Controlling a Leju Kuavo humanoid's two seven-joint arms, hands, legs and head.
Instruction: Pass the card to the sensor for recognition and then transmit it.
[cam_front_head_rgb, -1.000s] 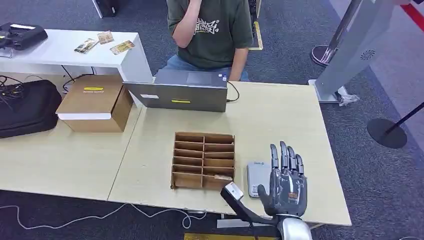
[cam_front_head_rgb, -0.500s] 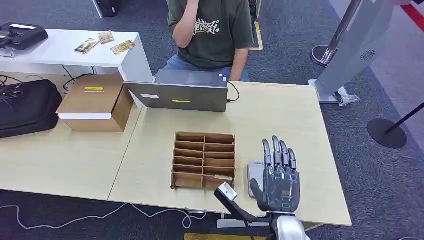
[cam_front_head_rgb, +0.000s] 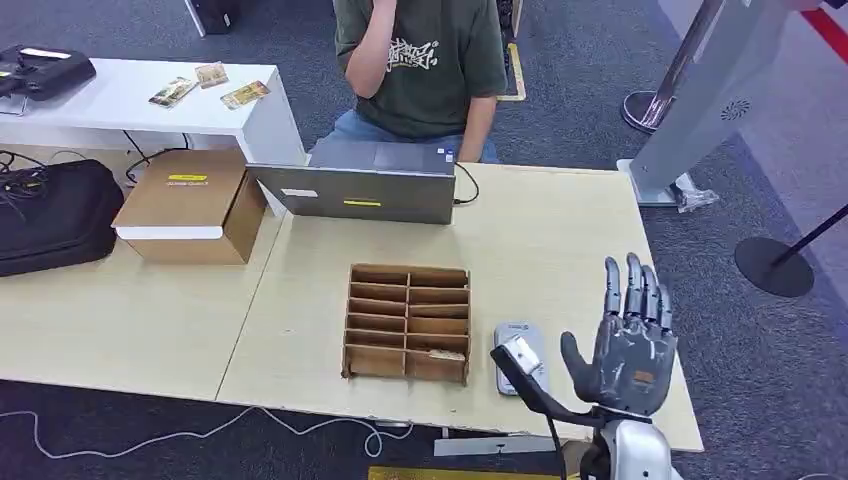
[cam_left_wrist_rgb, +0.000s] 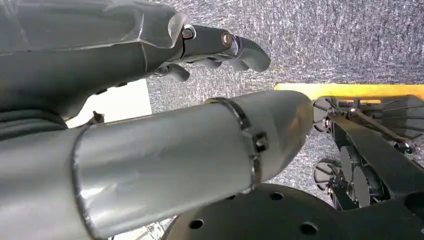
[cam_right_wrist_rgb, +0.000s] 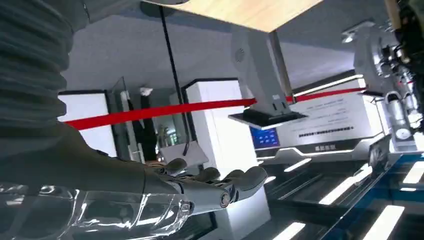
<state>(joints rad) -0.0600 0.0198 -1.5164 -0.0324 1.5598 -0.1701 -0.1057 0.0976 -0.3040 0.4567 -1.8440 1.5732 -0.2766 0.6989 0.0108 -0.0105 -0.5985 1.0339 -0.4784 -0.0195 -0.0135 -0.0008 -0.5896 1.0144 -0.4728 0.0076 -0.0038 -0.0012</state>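
A small grey card sensor (cam_front_head_rgb: 519, 352) lies flat near the table's front edge, just right of a slotted cardboard organiser (cam_front_head_rgb: 408, 322). A pale card edge (cam_front_head_rgb: 447, 354) shows in the organiser's near right slot. My right hand (cam_front_head_rgb: 626, 340) is raised over the table's near right corner, to the right of the sensor, palm side away, fingers straight and apart, holding nothing. In the right wrist view that hand (cam_right_wrist_rgb: 200, 187) is stretched out flat with nothing in it. My left hand (cam_left_wrist_rgb: 215, 45) hangs over grey carpet with loosely extended fingers and holds nothing.
A person in a green shirt (cam_front_head_rgb: 425, 65) sits behind a grey laptop (cam_front_head_rgb: 360, 185) at the table's far edge. A cardboard box (cam_front_head_rgb: 190, 205) and black bag (cam_front_head_rgb: 55, 215) sit to the left. Loose cards (cam_front_head_rgb: 243, 95) lie on a white side table (cam_front_head_rgb: 120, 105).
My right hand has moved to the right, from just right of the sensor to the table's right edge. The sensor now shows more fully.
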